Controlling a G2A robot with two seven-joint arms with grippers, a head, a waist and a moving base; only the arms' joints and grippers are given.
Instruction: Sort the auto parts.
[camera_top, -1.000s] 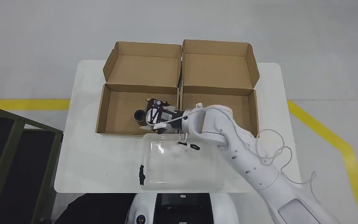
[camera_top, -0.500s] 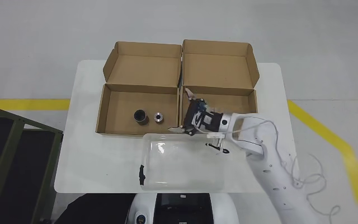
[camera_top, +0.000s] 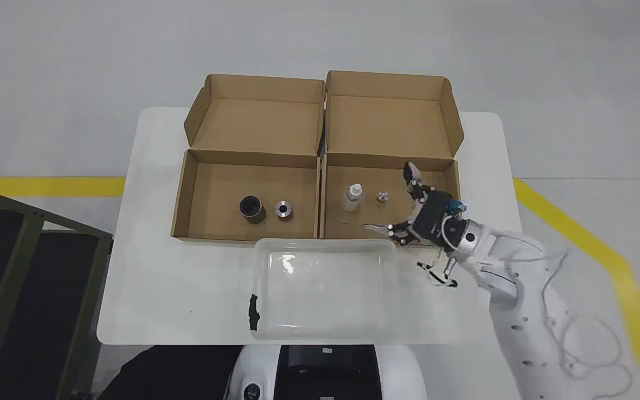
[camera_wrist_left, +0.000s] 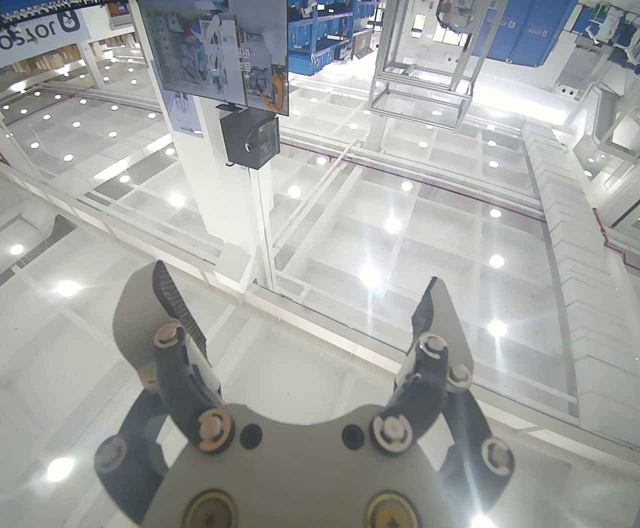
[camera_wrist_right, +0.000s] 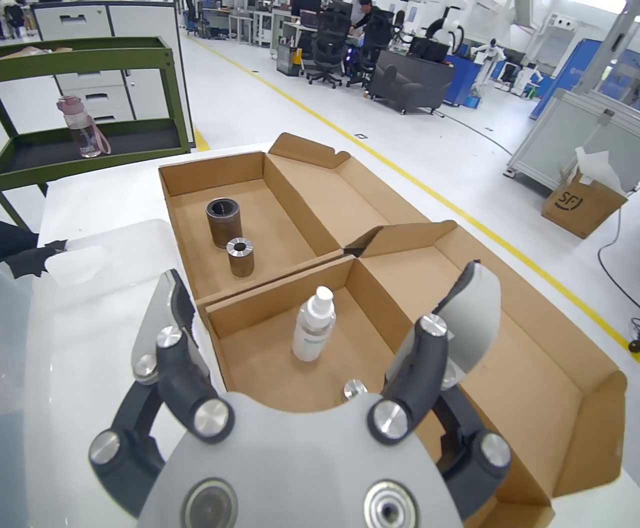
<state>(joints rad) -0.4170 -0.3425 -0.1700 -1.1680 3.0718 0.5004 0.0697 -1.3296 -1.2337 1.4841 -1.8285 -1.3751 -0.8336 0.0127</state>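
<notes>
Auto parts lie in 2 open brown cardboard boxes side by side on the white table (camera_top: 150, 260). The left cardboard box (camera_top: 180, 195) holds a dark hollow metal cylinder (camera_top: 249, 208) with a shorter grey steel sleeve (camera_top: 285, 210) just beside it. The right cardboard box (camera_wrist_right: 260, 360) holds a white plastic spray bottle (camera_top: 353, 196) and, near it, a small silver round piece (camera_top: 381, 197).

All 4 stand upright with the long axis vertical. Both bores open upward and the bottle's nozzle is on top. The silver piece is too short and too hidden by the wrist to judge further.

The right gripper (camera_top: 392, 203) hangs over the near right part of the right box, jaws spread wide and holding nothing. The left gripper (camera_wrist_left: 296, 280) points up at the ceiling, jaws likewise spread and bare.

The clear plastic bin (camera_top: 320, 290) in front of the boxes looks bare, though its transparency makes that uncertain. By that reading the sorting is at or near its end. The next move probably calls for lifting the right arm clear of the box wall without knocking the bottle.
</notes>
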